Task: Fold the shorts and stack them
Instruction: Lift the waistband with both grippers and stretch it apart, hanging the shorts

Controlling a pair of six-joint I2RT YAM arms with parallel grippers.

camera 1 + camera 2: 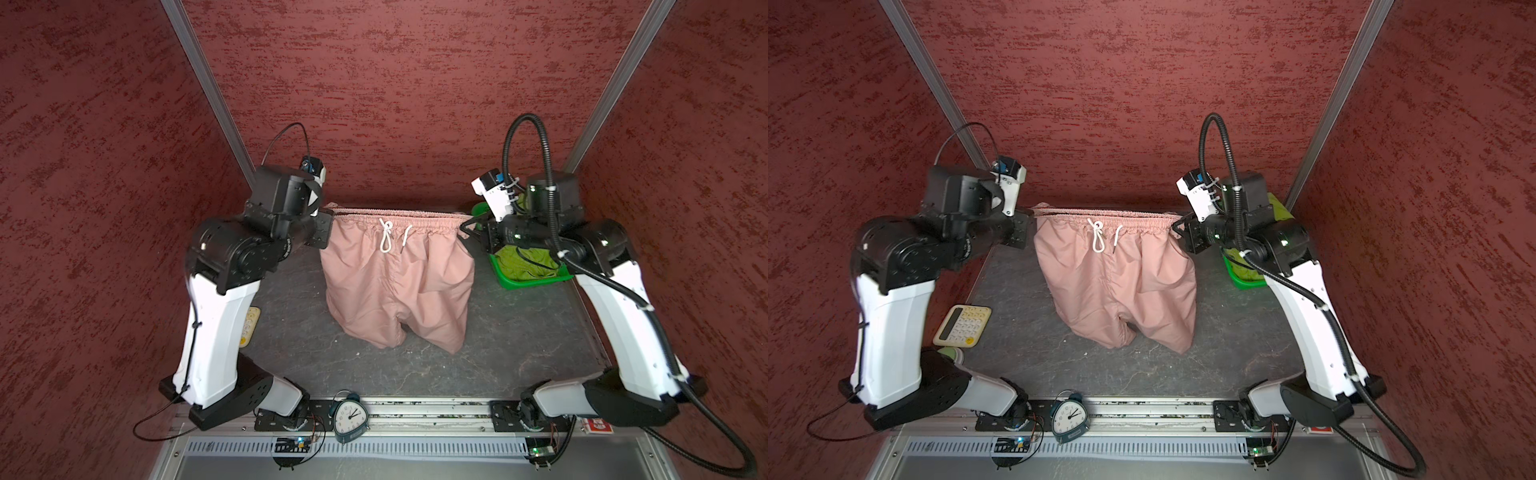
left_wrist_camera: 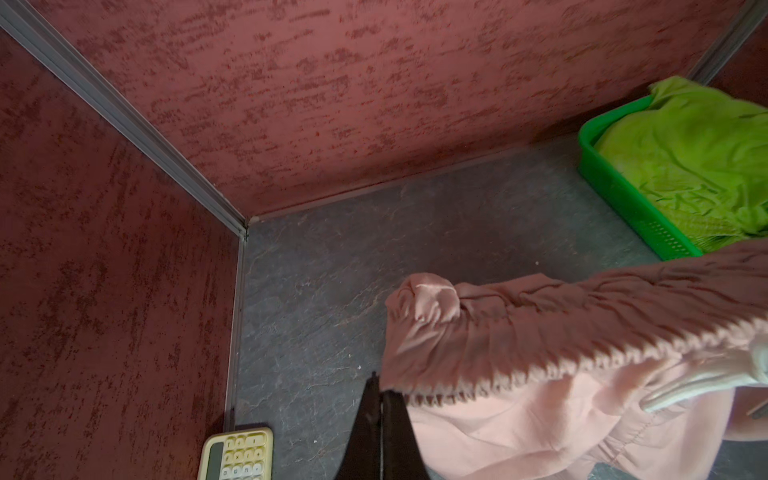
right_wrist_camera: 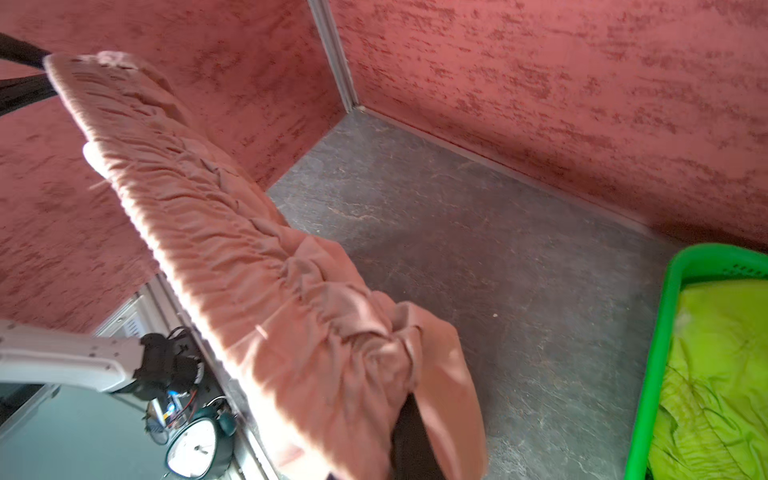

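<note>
Pink shorts (image 1: 395,286) fill both wrist views, held up by the waistband, which is stretched taut between the grippers; leg hems hang above the grey table (image 1: 291,332) mid-scene. White drawstring (image 1: 388,237) shows in the top views and the left wrist view. Left gripper (image 2: 380,390) has its fingers pressed together on one waistband end. Right gripper (image 1: 467,226) is clamped on the other end, and in the right wrist view cloth drapes over its finger.

Green basket (image 2: 615,195) sits at the far right corner, mostly hidden by the right arm from above. Wrist views show lime green shorts (image 2: 698,158) heaped in it.

Calculator (image 1: 962,326) is whole in a top view, elsewhere a sliver behind the left arm. Alarm clock (image 1: 350,417) stands at the near rail; its base label and the red label (image 1: 598,424) are unreadable.
</note>
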